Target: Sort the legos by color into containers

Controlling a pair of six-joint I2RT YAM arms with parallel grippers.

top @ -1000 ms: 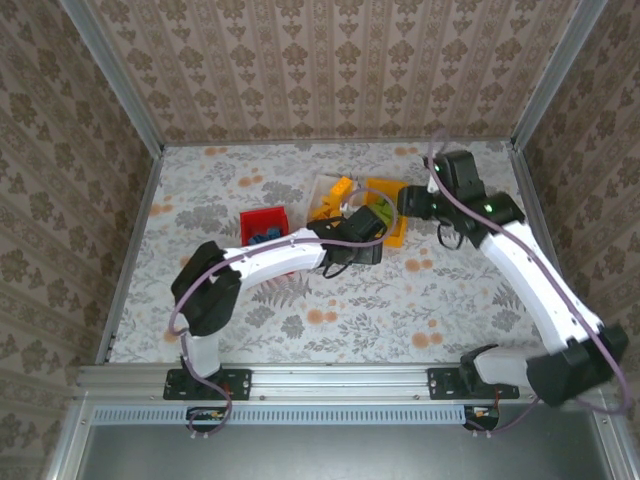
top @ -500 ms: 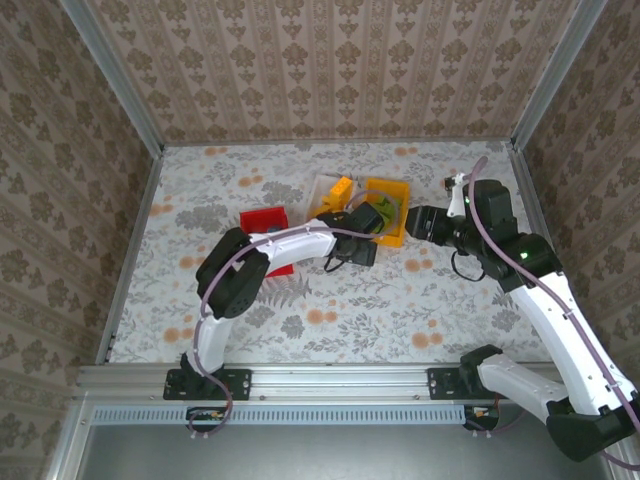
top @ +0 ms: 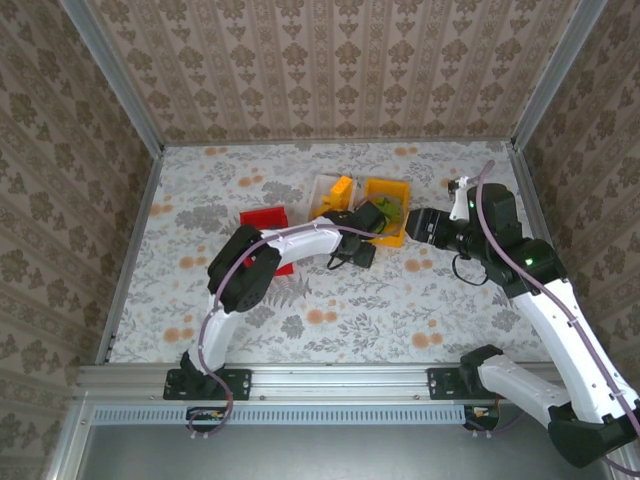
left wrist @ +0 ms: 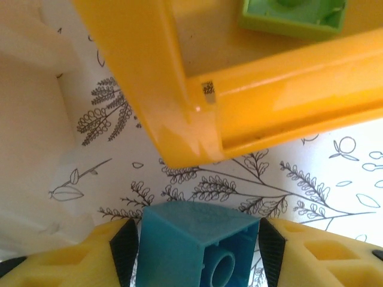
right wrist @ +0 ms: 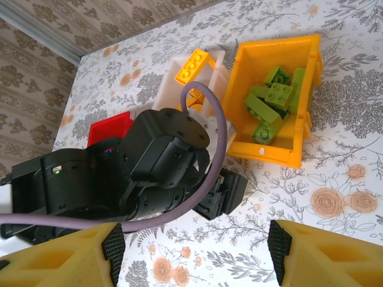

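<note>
Blue plastic brick [left wrist: 194,245] clamped in the left jaws, low over the floral bench [left wrist: 311,179], with a corner of the orange-yellow plastic bin [left wrist: 149,72] at twelve o'clock. Green bricks [right wrist: 269,95] already lie in that bin. The right jaws stand open and empty at about four o'clock of it. The risk: a move straight ahead could clip the corner and twist the brick loose, or drop blue among green. The red plastic bin [top: 262,214] sits at nine o'clock.

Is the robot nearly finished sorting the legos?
Close, I think. Green bricks already lie in the orange bin, and an orange brick sits in the white bin. The left gripper is pinching a blue brick; that one still needs a bin, probably the red bin.
</note>
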